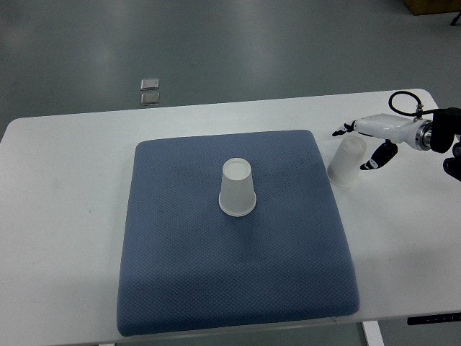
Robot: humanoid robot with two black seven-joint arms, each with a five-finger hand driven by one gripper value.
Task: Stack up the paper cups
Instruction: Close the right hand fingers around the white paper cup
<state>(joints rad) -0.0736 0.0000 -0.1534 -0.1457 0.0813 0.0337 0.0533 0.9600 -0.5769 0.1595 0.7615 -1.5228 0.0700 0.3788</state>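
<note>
One right hand (364, 144) reaches in level, fingers spread loosely around a tilted paper cup (346, 163), not clearly gripping.

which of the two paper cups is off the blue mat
The white paper cup at the right, standing upside down on the bare white table beside the right hand. The other white paper cup sits upside down mid-way on the blue cushioned mat.

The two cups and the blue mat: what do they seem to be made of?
Cup on the mat and cup by the right hand: likely thin paper, matte white with no gloss. Blue mat: probably padded fabric, shown by its fine dotted weave and soft rounded edges.
</note>
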